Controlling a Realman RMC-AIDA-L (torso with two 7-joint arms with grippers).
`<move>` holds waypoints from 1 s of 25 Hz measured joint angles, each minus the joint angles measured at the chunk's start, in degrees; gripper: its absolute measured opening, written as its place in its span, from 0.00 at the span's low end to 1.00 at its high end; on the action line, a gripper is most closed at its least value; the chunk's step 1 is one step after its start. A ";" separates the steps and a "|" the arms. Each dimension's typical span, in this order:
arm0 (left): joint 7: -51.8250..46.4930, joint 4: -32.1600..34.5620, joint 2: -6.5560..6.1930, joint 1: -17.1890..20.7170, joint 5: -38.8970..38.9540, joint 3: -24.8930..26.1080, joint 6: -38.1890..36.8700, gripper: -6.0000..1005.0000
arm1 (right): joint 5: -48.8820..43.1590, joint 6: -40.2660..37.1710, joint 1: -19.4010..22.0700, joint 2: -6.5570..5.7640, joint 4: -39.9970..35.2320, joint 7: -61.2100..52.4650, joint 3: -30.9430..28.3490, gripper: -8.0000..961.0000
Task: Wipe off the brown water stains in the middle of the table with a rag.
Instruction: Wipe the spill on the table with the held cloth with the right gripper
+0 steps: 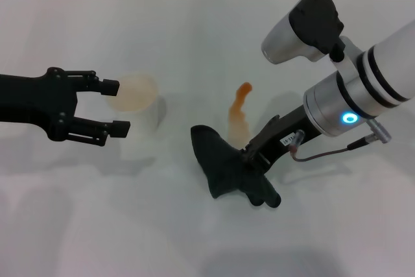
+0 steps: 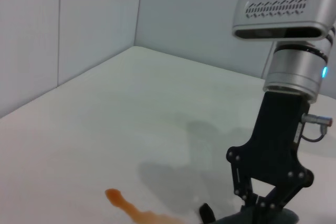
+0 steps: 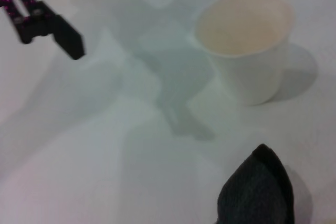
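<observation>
Right gripper is clamped on the rag, low on the table; the brown water stains run lengthwise just beyond, reached far sooner than by the wide-open left gripper.

**Camera placement**

The table is seen from above in the head view; the right gripper is faced from low down by the left wrist view; the rag, close by, is shared by the right wrist view.
</observation>
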State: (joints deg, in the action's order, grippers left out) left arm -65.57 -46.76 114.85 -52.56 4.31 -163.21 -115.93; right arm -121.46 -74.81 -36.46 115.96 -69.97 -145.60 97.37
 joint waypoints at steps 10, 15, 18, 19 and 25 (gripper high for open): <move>0.05 0.00 0.18 0.01 0.00 0.00 0.09 0.88 | -0.72 5.83 -0.75 -0.26 5.09 0.61 1.21 0.08; 0.09 0.00 0.44 0.01 0.15 0.00 0.09 0.88 | -1.68 8.32 -0.97 -0.12 6.59 0.65 2.24 0.08; 0.09 0.00 0.70 0.08 0.78 0.00 0.09 0.88 | -1.80 9.81 -1.29 -0.07 7.15 0.67 3.16 0.08; 0.09 0.00 0.76 0.12 0.92 0.00 0.09 0.88 | -1.81 10.02 -1.46 -0.06 7.42 0.67 3.29 0.08; 0.09 0.00 1.02 0.40 1.06 0.00 0.09 0.88 | -1.85 11.24 -2.26 -0.03 8.43 0.68 3.55 0.08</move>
State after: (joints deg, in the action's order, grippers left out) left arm -65.47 -46.76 115.87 -52.17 5.37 -163.21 -115.84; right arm -123.30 -63.57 -38.72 115.93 -61.54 -144.93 100.92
